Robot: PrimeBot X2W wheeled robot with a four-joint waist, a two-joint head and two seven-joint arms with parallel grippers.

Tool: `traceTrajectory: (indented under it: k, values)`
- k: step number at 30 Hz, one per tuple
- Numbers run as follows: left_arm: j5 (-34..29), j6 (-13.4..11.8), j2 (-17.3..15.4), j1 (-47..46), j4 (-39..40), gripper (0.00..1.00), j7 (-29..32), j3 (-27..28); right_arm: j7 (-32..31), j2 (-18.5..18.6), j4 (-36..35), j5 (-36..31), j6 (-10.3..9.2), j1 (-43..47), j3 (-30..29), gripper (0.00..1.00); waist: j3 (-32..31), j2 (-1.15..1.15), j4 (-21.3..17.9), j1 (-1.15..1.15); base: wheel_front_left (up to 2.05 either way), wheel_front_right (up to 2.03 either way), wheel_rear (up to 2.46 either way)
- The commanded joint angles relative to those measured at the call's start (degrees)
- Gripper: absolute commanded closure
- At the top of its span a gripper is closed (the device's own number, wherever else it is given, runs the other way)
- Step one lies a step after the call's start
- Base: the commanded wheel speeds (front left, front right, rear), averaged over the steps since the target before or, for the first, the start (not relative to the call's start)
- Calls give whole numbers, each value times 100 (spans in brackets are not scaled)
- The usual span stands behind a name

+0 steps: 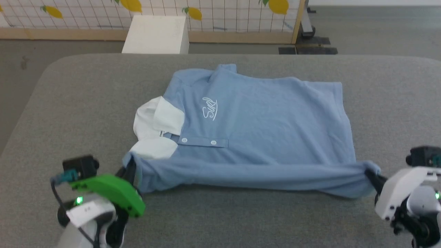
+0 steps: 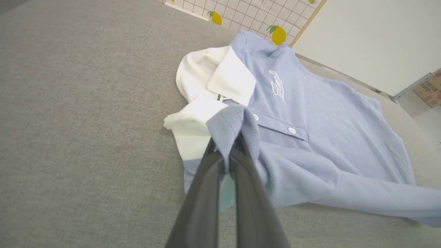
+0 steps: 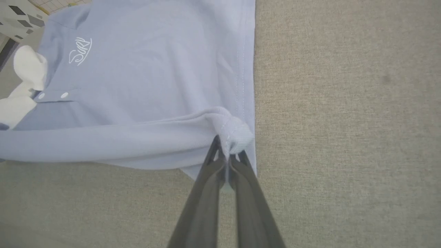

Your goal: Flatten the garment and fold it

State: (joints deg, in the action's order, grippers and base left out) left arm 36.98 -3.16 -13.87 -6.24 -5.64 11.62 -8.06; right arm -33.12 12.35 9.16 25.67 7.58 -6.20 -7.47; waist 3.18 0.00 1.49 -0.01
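Desk (image 1: 51, 113) is covered in grey fabric, with the garment (image 1: 262, 131) lying across its middle, white collar (image 1: 162, 120) toward the robot's left, near edge bunched up. Left end effector (image 1: 131, 171) is pinching the shoulder-side corner, right end effector (image 1: 371, 175) pinching the hem corner. Buttons (image 1: 184, 140) and logo (image 1: 209, 107) face up.

There's the light blue polo shirt (image 1: 262, 131), front-up and lying sideways, white collar at the left, hem at the right, its near edge bunched into a taut roll.
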Motion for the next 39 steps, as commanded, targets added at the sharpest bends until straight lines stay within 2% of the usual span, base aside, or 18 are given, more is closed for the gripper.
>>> traceTrajectory:
  k: [1, 9, 15, 22, 28, 29, 30, 31, 39]
  values:
    - [-59, 54, -61, -306, -92, 100, 50, -29, -91, 26, -6, -73, -9, -238, 0, 100, 312, 0, -31, 1, 0, 0, 0]
    - [-127, 314, -82, -1874, -1034, 100, 167, -176, -509, 96, 392, -421, -9, -1369, 110, 100, 1162, 0, -64, 1, 0, 0, 0]
    - [-210, 441, -35, -2610, -1899, 100, -9, -249, -944, 133, 927, -681, -9, -1991, 315, 100, 1575, 0, -65, 1, 0, 0, 0]
    - [-279, 597, 61, -2970, -2834, 100, -158, -417, -1508, 278, 1395, -866, -9, -2294, 658, 100, 1740, 0, -17, 1, 0, 0, 0]
    - [-287, 691, 97, -3167, -3363, 100, -116, -538, -1877, 273, 1506, -909, -9, -2308, 687, 99, 1602, 0, 0, 1, 0, 0, 0]
    - [-281, 698, 97, -3195, -3414, 75, -111, -543, -1888, 261, 1503, -900, -9, -2299, 665, 76, 1553, 0, 0, 1, 0, 0, 0]
    - [-280, 709, 94, -3228, -3471, 25, -108, -554, -1849, 238, 1487, -872, -9, -2284, 612, 40, 1470, 0, 4, 1, 0, 0, 0]
    - [-273, 717, 92, -3254, -3503, 0, -113, -555, -1794, 216, 1464, -849, -9, -2276, 553, 0, 1407, 0, 3, 1, 0, 0, 0]
    - [-205, 673, -16, -3279, -3511, 0, -261, -460, -1119, 64, 1057, -459, -9, -1941, 16, 0, 578, 0, -3, 1, 0, 0, 0]
